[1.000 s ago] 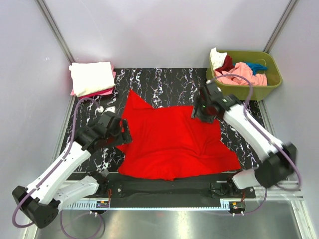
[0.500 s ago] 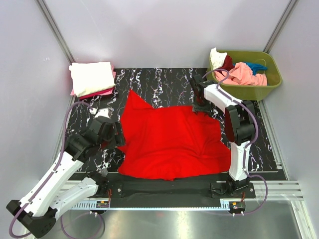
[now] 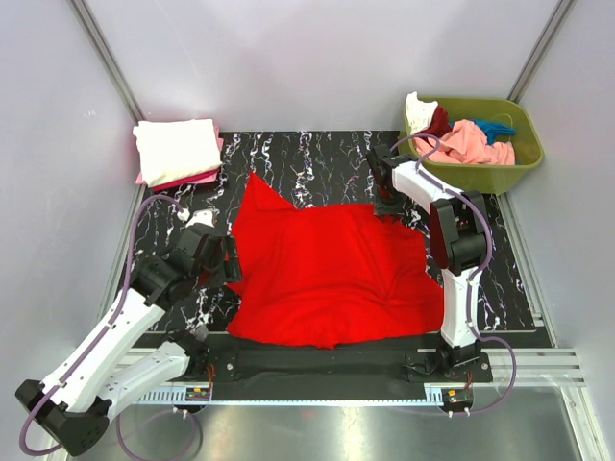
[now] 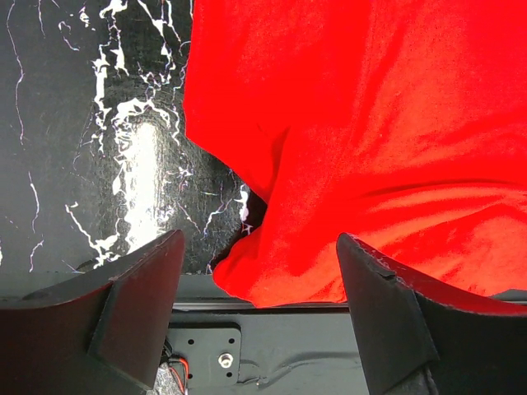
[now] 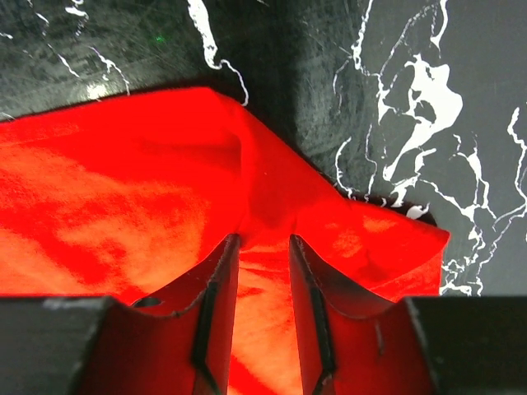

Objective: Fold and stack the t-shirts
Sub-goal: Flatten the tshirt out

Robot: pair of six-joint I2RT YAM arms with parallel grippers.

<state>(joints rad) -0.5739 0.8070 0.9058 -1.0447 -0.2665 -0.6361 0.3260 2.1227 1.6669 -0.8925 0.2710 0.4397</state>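
Since a second ago the right arm has folded back on itself, and its right claw [image 3: 387,200] has shifted onto the far right corner of the red t-shirt [image 3: 327,269], while the left claw [image 3: 223,264] has drawn slightly away from the shirt's left edge; the shirt lies as it did. From above, both claws' fingertips are hidden under their own dark wrists, so neither opening can be read there. The shirt spreads flat and wrinkled on the marbled surface [image 3: 317,154] between the two claws, one sleeve pointing away behind the left claw. Beyond the left claw sits a folded cream-white t-shirt [image 3: 175,149] on a pink one [image 3: 207,176]. Beyond the right claw, the olive bin [image 3: 524,163] holds crumpled pink [image 3: 471,142], dark red [image 3: 439,122] and teal [image 3: 495,128] cloth, partly covering each other. At the left wrist, the left claw [image 4: 259,247] stands wide open and holds nothing, with the red t-shirt [image 4: 370,123] rolled at its edge ahead of it and cut off at the top and right. At the right wrist, the right claw [image 5: 262,247] has its fingers [image 5: 216,313] drawn narrow over the red t-shirt [image 5: 123,189], with a raised crease running ahead from the gap. Whether they already pinch the cloth I cannot tell.
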